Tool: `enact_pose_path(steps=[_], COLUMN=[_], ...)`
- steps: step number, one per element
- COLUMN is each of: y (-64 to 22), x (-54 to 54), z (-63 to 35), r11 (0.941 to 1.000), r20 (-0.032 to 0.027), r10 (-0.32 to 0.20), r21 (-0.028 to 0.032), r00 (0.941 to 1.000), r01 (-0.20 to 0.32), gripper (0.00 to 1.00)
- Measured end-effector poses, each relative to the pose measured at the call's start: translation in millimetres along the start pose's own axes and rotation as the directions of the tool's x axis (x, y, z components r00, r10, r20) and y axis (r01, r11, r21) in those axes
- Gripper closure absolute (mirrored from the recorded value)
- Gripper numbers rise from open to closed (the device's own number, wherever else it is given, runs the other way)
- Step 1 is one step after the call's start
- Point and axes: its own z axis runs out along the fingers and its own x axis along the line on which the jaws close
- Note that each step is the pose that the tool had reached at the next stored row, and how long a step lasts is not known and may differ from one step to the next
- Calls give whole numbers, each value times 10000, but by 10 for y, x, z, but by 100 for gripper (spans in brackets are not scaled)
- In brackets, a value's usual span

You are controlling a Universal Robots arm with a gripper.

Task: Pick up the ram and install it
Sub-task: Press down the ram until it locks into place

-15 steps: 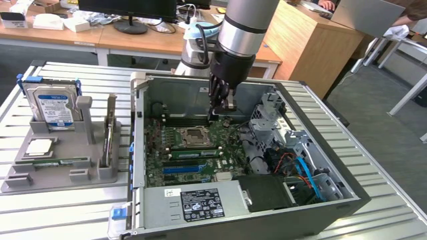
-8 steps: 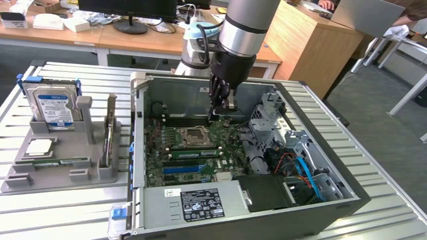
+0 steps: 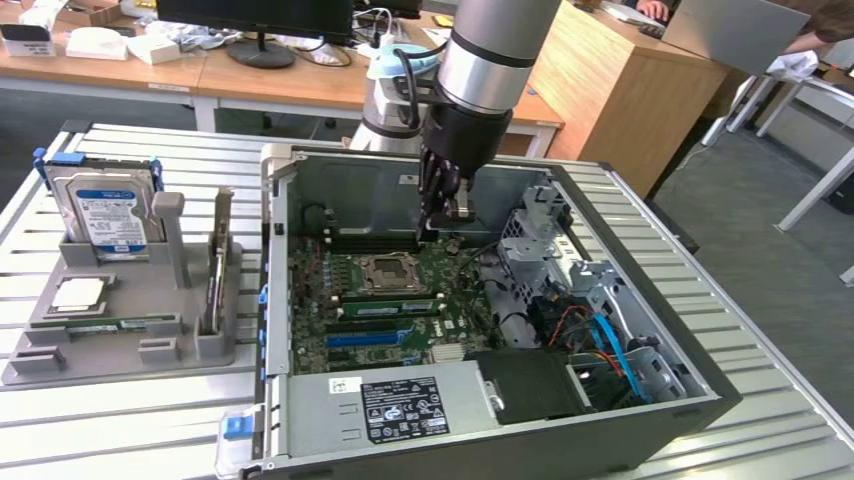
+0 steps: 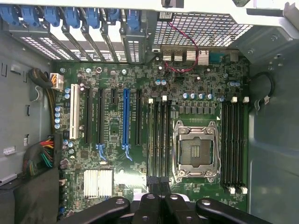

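The gripper (image 3: pixel 450 222) hangs inside the open computer case (image 3: pixel 380 185), well above the motherboard (image 3: pixel 461 300), at the far side of the CPU socket (image 3: pixel 391 270) as the exterior view shows it. Its fingers (image 4: pixel 150 205) are pressed together, fully closed, and I can see nothing between them; it holds no ram. In the wrist view the closed fingers stand at the end of one group of black memory slots (image 4: pixel 159 135), which lies between the socket (image 4: pixel 195 151) and a long blue slot (image 4: pixel 125 116). A second group of black slots (image 4: pixel 233 140) is on the other side of the socket. The fingertips do not touch the board. The ram (image 3: pixel 110 322), a thin green stick, lies flat in a grey holder (image 3: pixel 120 352) on the exterior view's left, outside the case and well apart from the gripper. In the same holder a hard drive (image 3: pixel 107 215) with blue side rails stands upright at the back, and a thin grey card (image 3: pixel 216 265) stands on its edge near the case. Holder and case both rest on a table (image 3: pixel 134 425) of pale metal bars. At the near end of the case sits the power supply (image 3: pixel 334 410) with a black label on it.
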Motion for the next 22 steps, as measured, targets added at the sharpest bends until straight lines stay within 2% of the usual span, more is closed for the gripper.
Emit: enact_pose_path(steps=[6,12,17,22], y=[0,0,0,0], x=[0,0,0,0], z=[0,2,3,5], r11=[10000,9960,9860,9700], r20=[2,28,53,81], r10=[63,893,1663,2430], r21=[3,37,66,94], r00=[10000,9960,9861,9700], r01=[-63,-893,-1664,-2431], gripper=[90,90,90,90])
